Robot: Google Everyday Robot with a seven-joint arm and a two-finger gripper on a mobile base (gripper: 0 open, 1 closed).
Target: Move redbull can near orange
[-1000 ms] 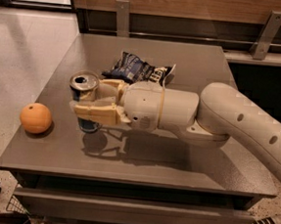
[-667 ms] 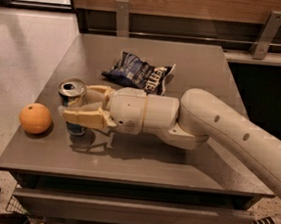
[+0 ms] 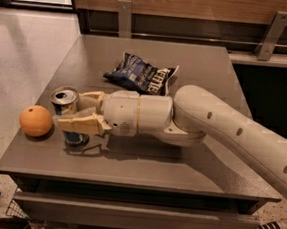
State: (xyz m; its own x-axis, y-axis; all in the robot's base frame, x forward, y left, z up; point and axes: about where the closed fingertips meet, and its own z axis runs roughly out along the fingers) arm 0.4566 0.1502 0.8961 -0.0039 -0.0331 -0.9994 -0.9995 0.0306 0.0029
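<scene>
The redbull can (image 3: 67, 102) stands upright near the table's left edge, its silver top showing and its blue body mostly hidden by the fingers. My gripper (image 3: 74, 111) is shut on the can, one cream finger (image 3: 80, 124) in front of it and one behind. The orange (image 3: 35, 120) lies on the table just left of the can, a small gap between them.
A dark blue chip bag (image 3: 141, 74) lies behind my arm, mid-table. The table (image 3: 189, 170) has its left edge just beyond the orange and its front edge close below. A wooden wall with metal brackets (image 3: 124, 14) runs behind.
My gripper has carried the can leftward across the table, closing most of the gap to the orange. The orange and the chip bag have not moved.
</scene>
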